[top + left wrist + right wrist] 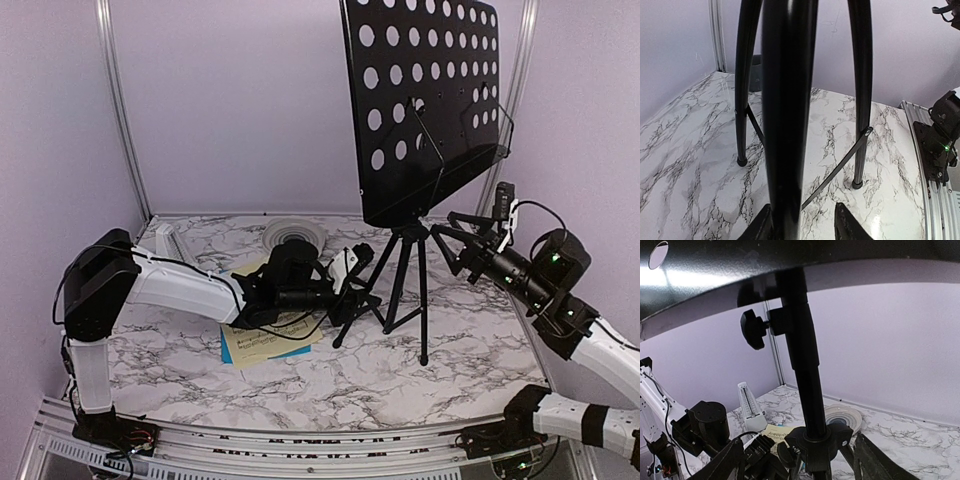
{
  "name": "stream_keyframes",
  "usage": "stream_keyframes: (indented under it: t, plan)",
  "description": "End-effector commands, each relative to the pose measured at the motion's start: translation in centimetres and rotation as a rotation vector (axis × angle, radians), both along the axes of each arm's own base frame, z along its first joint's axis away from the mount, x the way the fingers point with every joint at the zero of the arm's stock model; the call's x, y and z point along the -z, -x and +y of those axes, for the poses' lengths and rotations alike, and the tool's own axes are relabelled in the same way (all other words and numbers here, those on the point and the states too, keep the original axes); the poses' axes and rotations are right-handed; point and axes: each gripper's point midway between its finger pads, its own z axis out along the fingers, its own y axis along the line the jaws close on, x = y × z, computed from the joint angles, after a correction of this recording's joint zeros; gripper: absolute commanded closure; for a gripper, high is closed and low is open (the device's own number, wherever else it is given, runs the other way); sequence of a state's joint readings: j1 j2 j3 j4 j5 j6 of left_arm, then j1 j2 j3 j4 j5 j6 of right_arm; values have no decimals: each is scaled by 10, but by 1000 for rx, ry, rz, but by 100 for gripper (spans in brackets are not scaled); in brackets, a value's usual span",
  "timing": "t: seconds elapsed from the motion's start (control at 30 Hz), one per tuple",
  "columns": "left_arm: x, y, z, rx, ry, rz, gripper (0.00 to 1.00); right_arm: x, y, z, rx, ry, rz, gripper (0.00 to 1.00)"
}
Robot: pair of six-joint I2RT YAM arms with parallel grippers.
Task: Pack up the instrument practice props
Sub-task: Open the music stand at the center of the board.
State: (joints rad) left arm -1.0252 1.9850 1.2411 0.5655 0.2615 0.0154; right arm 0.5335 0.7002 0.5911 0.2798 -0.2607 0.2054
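1. The music stand (420, 110) is upright, right of the surface's middle.
2. The left tool (802, 220), fingers apart, straddles a tripod leg (787, 100). The right tool (800, 455), fingers apart, flanks the hub (817, 437).
3. Centre each tool before closing, so the stand doesn't tip.

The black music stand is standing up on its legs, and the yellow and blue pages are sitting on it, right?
Not quite. The music stand does stand up on its legs, but the yellow and blue pages aren't on it: they lie flat on the table, left of the legs. The top view shows it.
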Motion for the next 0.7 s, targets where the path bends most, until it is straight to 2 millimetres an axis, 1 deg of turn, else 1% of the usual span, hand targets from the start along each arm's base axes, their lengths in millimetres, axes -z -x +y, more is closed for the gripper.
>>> stream_keyframes:
  t: [0.0,0.07,0.2,0.33,0.5,0.6,0.67]
  plan:
    - [-36,11,-1,27,62,-17,54,34,2,-3,1,51,115,28]
    - [-43,12,0,27,78,-17,52,41,4,-3,-3,61,138,28]
    - [-51,12,-3,32,97,-17,53,57,5,-5,6,70,181,30]
    - [-51,10,-5,31,90,-21,54,77,2,-5,10,89,235,34]
    - [-49,6,-9,25,65,-29,54,111,-2,-9,47,114,326,38]
    - [-47,3,-9,12,59,-32,59,126,-4,-11,64,116,357,43]
    - [-45,2,-10,7,60,-32,66,133,-4,-10,59,116,365,46]
